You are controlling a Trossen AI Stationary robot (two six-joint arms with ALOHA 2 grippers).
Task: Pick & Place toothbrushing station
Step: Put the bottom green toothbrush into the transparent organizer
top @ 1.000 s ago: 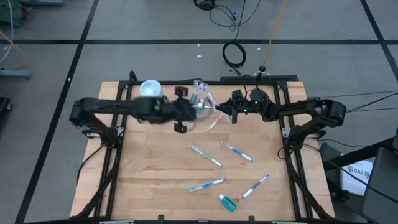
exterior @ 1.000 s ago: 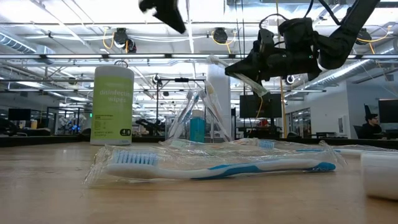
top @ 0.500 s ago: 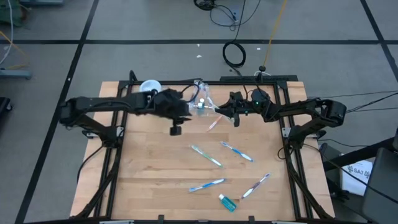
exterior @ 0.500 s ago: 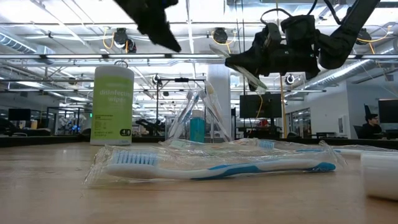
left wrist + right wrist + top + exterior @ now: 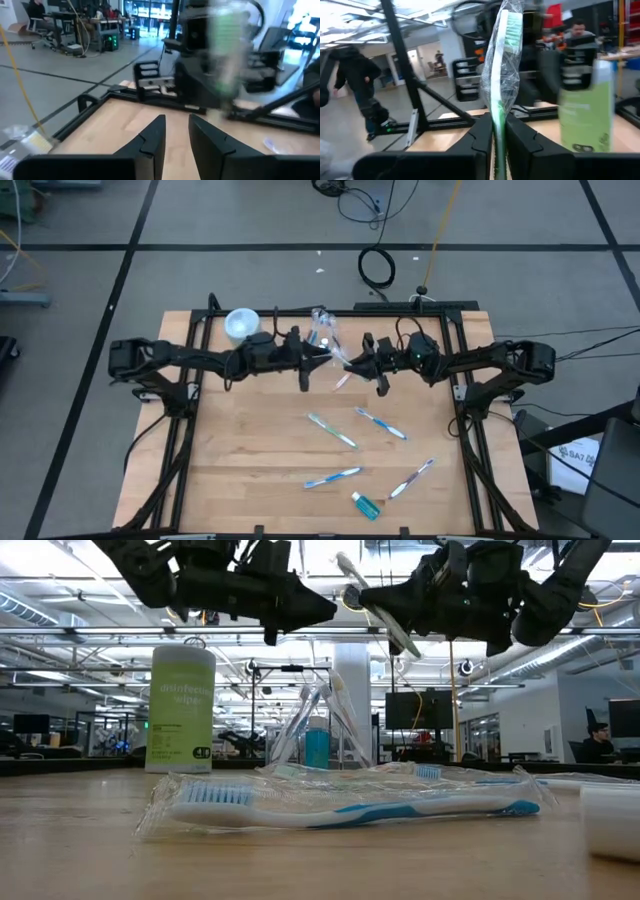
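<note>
A clear cup (image 5: 322,332) with several toothbrushes and a blue tube stands near the table's far edge, also in the low view (image 5: 318,740). My right gripper (image 5: 352,365) (image 5: 365,595) is shut on a green toothbrush in a clear wrapper (image 5: 501,70), high above the table just right of the cup. My left gripper (image 5: 308,365) (image 5: 175,135) is open and empty. It is level and points at the right gripper from the left. Wrapped toothbrushes (image 5: 332,430) (image 5: 381,423) (image 5: 333,477) (image 5: 411,478) and a small blue tube (image 5: 366,505) lie flat on the table. My right gripper pinches the wrapped toothbrush's handle (image 5: 497,122) between its two fingers. The fingers come level from the table's right side. The brush is lifted clear and tilted, and its bristle head (image 5: 347,562) sticks out past the fingertips, up and toward the left.
A green canister with a pale blue lid (image 5: 241,323) (image 5: 181,710) stands at the far left, left of the cup. A pinkish toothbrush (image 5: 343,378) shows on the table below the grippers. The nearest wrapped brush (image 5: 340,808) fills the low view's foreground.
My left gripper has swung round and come down: its fingers now lie level and point toward the right gripper. My right gripper has risen a little and shifted toward the table's near side with the toothbrush still in its fingers.
</note>
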